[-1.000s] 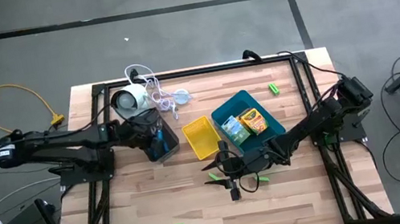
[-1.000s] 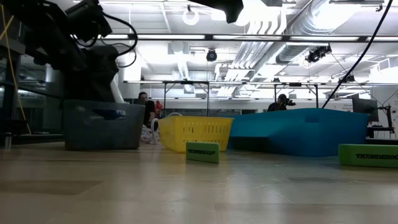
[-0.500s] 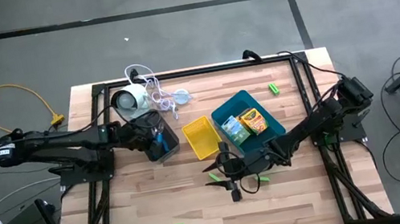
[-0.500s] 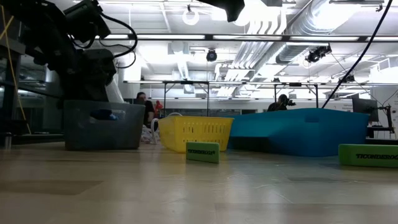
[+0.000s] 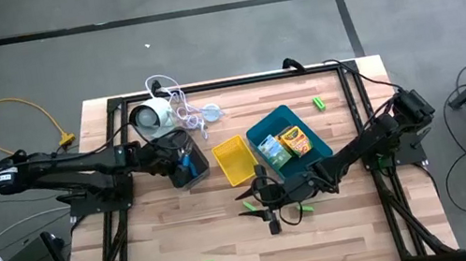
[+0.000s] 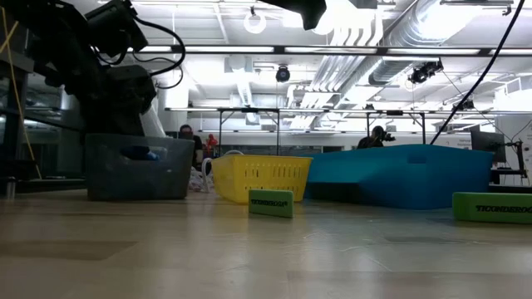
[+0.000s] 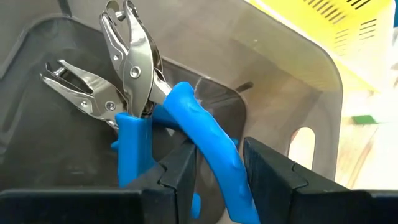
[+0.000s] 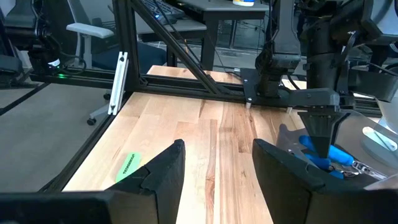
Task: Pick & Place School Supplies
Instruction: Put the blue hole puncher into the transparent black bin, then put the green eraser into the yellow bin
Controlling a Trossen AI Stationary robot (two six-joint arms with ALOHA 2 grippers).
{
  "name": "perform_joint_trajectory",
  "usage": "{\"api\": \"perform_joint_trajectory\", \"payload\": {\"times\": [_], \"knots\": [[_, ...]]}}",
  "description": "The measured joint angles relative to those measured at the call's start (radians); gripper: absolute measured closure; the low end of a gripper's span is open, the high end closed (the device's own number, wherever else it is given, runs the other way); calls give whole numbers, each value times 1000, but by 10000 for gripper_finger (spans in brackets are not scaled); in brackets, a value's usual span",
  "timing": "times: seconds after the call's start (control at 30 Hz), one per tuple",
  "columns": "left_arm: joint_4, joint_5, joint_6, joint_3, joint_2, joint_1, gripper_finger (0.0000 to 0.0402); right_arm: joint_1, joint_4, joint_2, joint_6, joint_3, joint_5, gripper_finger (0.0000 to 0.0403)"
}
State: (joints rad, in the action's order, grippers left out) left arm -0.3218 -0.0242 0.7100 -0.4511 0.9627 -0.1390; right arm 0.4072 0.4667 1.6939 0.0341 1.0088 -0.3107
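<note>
Blue-handled punch tool [image 7: 186, 143] is sitting inside grey tray [image 7: 292, 81], lower than a sec ago; left gripper [image 7: 217, 165] jaws are pinching its handle, i.e. drop-off nearing. Right gripper [image 8: 217, 158], jaws open w/ nothing held, is waiting over desk [image 5: 233, 244] by green blocks [image 5: 248, 207].

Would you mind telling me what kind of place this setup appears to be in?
Probably a robotics lab or workshop in an industrial hall: exposed ceiling ducts, bare concrete floor, a wooden table in a black frame, and desks with an office chair nearby.
</note>
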Motion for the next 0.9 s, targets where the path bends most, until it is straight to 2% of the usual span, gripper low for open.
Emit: {"api": "perform_joint_trajectory", "payload": {"times": [0.33,0.5,0.9], "knots": [[0,-27,-30,0,2,0,277,0,0,0,0,0,0,224],[1,-52,40,0,2,0,277,0,0,0,-2,0,1,224],[27,12,70,-1,2,2,277,0,2,0,-4,0,27,224]]}}
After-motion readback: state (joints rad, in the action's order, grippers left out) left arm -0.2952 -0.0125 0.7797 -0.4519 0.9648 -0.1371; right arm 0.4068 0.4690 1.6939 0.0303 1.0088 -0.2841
